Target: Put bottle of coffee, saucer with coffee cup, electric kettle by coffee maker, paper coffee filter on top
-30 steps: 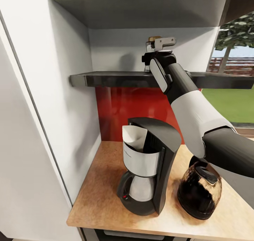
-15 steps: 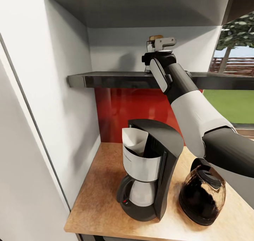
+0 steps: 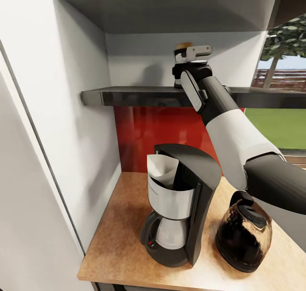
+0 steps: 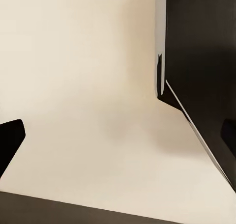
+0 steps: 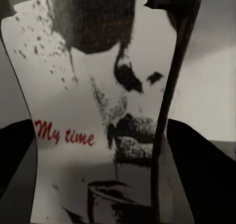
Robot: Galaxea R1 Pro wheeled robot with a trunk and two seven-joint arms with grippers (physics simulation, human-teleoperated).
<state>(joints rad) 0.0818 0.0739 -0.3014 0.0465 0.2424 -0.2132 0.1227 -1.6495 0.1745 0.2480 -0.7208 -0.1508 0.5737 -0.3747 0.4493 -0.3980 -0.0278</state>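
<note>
On the wooden surface (image 3: 123, 240) stand the coffee maker (image 3: 180, 203), a paper filter (image 3: 161, 167) in its top, and the kettle (image 3: 242, 235) just beside. Up on the shelf (image 3: 136, 96), the right gripper (image 3: 189, 57) clasps the bottle of coffee (image 5: 98, 116), labelled "My time". Lifting out carelessly could, I judge, knock it against the shelf edge or the coffee maker below

The bottle of coffee (image 5: 98, 116) stands upright on the kitchen shelf (image 3: 136, 96), wearing a white "My time" label. On the countertop (image 3: 123, 235), the black coffee maker (image 3: 180, 203) holds a paper coffee filter (image 3: 163, 168); the dark electric kettle (image 3: 243, 238) sits just beside it.
</note>
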